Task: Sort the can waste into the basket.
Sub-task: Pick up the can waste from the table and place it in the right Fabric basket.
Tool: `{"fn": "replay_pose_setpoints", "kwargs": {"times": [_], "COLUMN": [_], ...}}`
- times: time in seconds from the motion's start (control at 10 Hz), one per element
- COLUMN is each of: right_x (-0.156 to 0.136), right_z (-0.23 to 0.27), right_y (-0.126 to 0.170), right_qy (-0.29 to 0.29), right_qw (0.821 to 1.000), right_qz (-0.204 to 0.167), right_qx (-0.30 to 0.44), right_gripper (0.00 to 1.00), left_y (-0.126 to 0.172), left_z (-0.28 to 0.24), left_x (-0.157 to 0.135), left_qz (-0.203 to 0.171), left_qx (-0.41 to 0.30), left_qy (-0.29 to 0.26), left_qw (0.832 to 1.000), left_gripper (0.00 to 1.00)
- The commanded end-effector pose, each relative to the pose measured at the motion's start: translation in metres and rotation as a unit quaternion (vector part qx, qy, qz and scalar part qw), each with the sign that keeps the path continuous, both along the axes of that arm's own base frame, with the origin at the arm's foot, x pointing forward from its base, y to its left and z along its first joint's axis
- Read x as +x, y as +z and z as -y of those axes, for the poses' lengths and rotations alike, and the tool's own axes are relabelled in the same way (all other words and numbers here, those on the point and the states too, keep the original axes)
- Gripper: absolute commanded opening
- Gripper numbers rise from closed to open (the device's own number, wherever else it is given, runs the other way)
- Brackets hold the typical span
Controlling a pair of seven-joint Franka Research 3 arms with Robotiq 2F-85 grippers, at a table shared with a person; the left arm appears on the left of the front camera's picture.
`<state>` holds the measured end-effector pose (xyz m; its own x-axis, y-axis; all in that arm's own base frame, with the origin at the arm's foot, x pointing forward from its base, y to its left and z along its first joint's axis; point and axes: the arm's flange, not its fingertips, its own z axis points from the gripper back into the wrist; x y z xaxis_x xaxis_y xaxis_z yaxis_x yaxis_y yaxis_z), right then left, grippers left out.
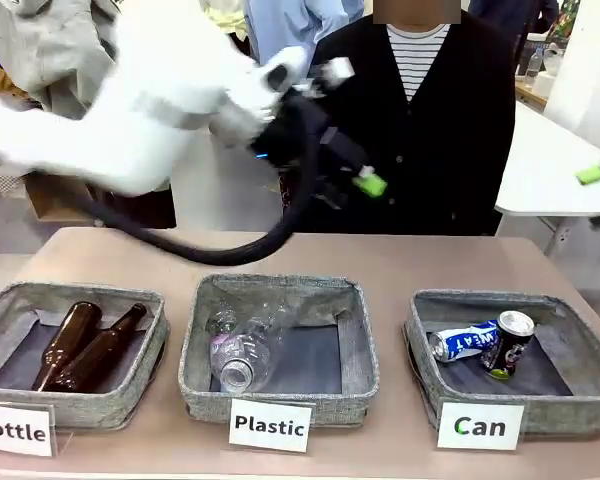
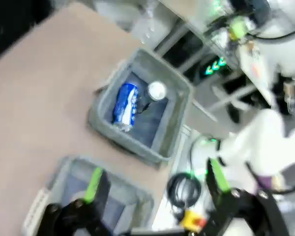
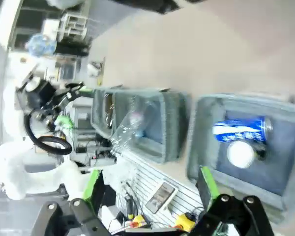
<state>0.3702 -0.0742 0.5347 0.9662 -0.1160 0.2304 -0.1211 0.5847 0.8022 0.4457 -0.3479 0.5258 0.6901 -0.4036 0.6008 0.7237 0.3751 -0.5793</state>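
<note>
We see three grey baskets in a row on the tabletop [image 1: 400,262], each with a white sign at its near edge: "Bottle", "Plastic" and "Can".

The Can basket [image 1: 565,410] is the one on the right in the front view. Both cans are inside it. The blue can [image 1: 462,341] lies on its side toward the left wall. The black can [image 1: 508,343] leans tilted just beside it, silver top up, and the two appear to touch. The left wrist view shows the same basket from above, with the blue can lengthwise and the silver top next to it.

The Bottle basket [image 1: 10,300] holds two brown bottles [image 1: 80,347] lying side by side. The Plastic basket [image 1: 355,350] holds clear bottles [image 1: 246,345], also lying down.

Our left arm [image 1: 130,120] is blurred and raised well above the tabletop, in front of the person [image 1: 430,130] at the far side. The left gripper [image 2: 152,189] has its jaws spread wide, and we see nothing between the green pads.

In the right wrist view, the right gripper [image 3: 150,184] likewise has its jaws wide apart and holds nothing. It is high up at the far right edge of the front view.
</note>
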Motion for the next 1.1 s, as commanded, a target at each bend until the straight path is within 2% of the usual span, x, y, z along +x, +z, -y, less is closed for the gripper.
{"fn": "replay_pose_setpoints", "kwargs": {"times": [0.0, 0.1, 0.2, 0.3, 0.4, 0.5, 0.7, 0.8, 0.9, 1.0], "right_x": [0.006, 0.009, 0.011, 0.016, 0.023, 0.037, 0.063, 0.072, 0.076, 0.058], "right_z": [-0.051, -0.083, -0.107, -0.123, -0.134, -0.142, -0.145, -0.142, -0.136, -0.141], "right_y": [0.008, 0.010, 0.006, -0.003, -0.014, -0.029, -0.061, -0.075, -0.087, -0.072], "right_qy": [0.048, 0.051, 0.067, 0.091, 0.128, 0.149, 0.128, 0.109, 0.064, 0.126], "right_qw": [0.998, 0.993, 0.991, 0.988, 0.982, 0.977, 0.981, 0.983, 0.991, 0.982], "right_qz": [-0.028, -0.060, -0.064, -0.069, -0.070, -0.062, -0.017, -0.001, 0.023, -0.036], "right_qx": [0.038, 0.085, 0.099, 0.107, 0.119, 0.137, 0.144, 0.145, 0.112, 0.137], "right_gripper": [1.00, 1.00, 1.00, 1.00, 1.00, 1.00, 1.00, 1.00, 1.00, 1.00], "left_y": [-0.036, -0.040, -0.042, -0.048, -0.059, -0.075, -0.113, -0.132, -0.098, -0.098], "left_z": [-0.133, -0.188, -0.236, -0.278, -0.314, -0.342, -0.370, -0.373, -0.370, -0.370], "left_x": [-0.081, -0.072, -0.068, -0.068, -0.071, -0.073, -0.072, -0.065, -0.094, -0.094], "left_qz": [-0.025, -0.069, -0.104, -0.125, -0.144, -0.153, -0.144, -0.141, -0.165, -0.165], "left_qx": [-0.104, -0.153, -0.197, -0.220, -0.242, -0.229, -0.240, -0.251, -0.246, -0.246], "left_qy": [0.086, 0.114, 0.100, 0.095, 0.065, 0.049, -0.024, -0.038, 0.025, 0.025], "left_qw": [0.991, 0.979, 0.970, 0.963, 0.957, 0.960, 0.960, 0.957, 0.955, 0.955], "left_gripper": [1.00, 1.00, 1.00, 1.00, 1.00, 1.00, 1.00, 1.00, 1.00, 1.00]}}
